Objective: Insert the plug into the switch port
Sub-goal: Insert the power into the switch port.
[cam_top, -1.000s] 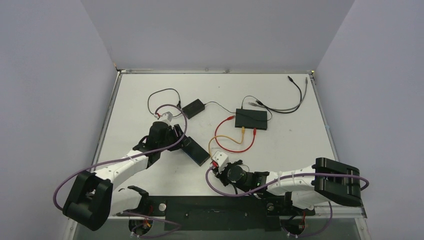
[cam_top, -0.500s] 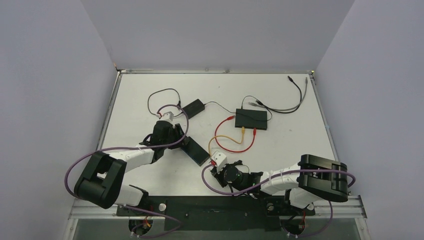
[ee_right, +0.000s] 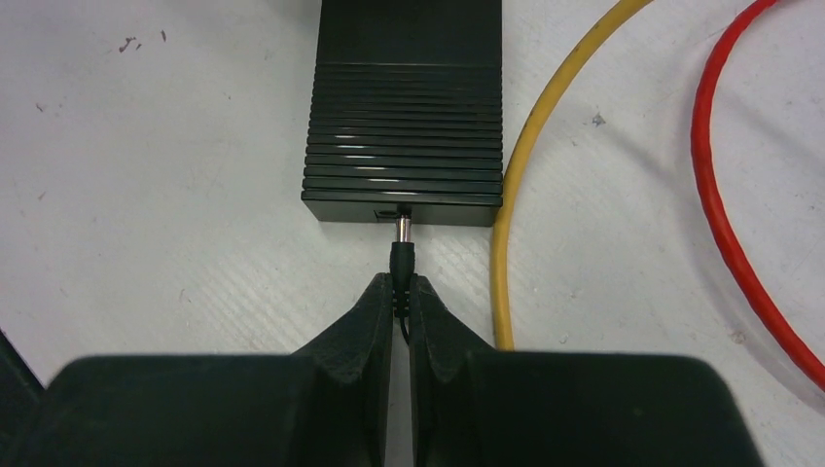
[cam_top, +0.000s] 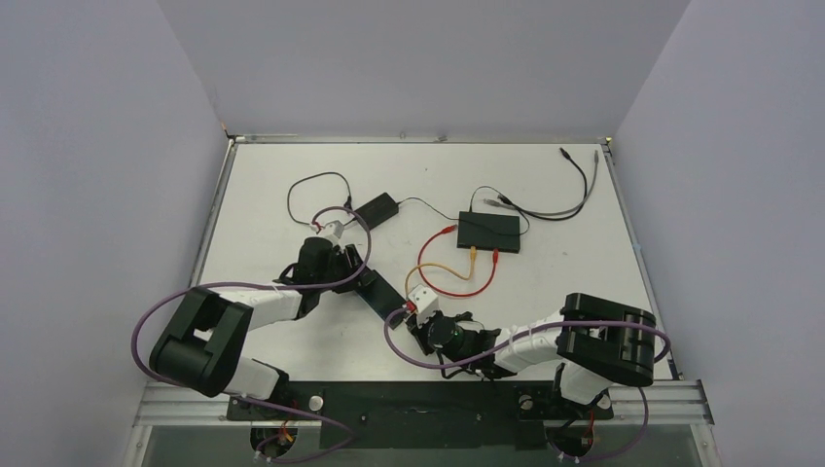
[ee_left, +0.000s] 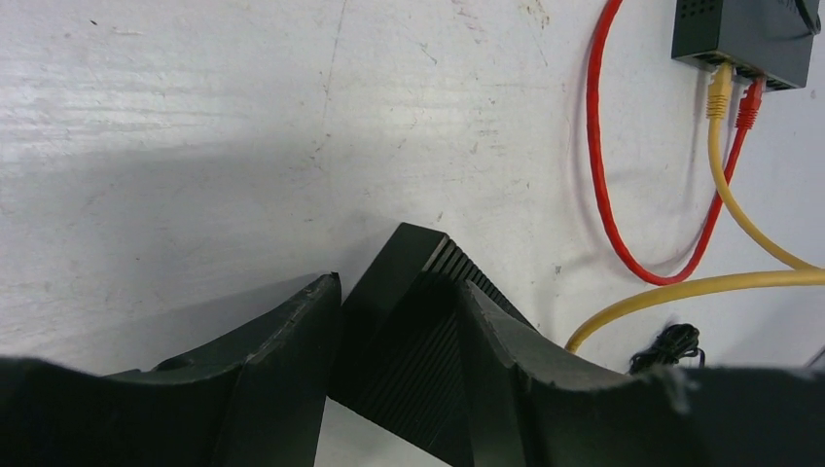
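Pale lilac walls close in a scuffed white table. Left of centre, the left gripper clamps the ribbed black switch by its sides as it lies flat on the table. To its right, the right gripper pinches the plug, whose metal tip is at the port in the switch's end face. A yellow cable and a red cable curve alongside.
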You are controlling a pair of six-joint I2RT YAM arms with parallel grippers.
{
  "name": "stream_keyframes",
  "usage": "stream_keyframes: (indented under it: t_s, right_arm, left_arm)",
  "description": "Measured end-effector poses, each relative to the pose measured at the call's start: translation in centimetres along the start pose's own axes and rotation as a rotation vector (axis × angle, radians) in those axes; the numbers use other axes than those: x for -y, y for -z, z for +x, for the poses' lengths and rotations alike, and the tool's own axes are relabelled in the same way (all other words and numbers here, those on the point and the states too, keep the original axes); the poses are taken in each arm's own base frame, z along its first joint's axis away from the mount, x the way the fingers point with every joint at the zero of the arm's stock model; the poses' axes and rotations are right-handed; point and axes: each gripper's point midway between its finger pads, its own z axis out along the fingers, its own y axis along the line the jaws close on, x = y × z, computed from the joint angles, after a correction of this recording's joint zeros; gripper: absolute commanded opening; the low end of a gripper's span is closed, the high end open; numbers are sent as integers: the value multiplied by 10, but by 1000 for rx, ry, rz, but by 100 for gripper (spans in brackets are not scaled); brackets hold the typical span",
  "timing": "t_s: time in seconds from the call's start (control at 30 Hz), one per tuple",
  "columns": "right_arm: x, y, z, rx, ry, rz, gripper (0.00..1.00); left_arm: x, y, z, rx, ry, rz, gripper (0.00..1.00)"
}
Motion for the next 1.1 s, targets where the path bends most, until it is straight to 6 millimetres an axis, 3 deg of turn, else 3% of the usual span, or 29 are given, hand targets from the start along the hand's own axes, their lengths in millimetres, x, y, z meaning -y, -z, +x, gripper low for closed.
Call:
stream_keyframes:
  t_s: [0.33,1.1]
  right_arm:
    - [-1,-6,1,-11,4,6,0]
    - [-3,-4,-1,-7,2,6,0]
  left_arm:
    - [-4,9,7,9,-3,10,44]
    - [-4,8,6,20,-7,19,44]
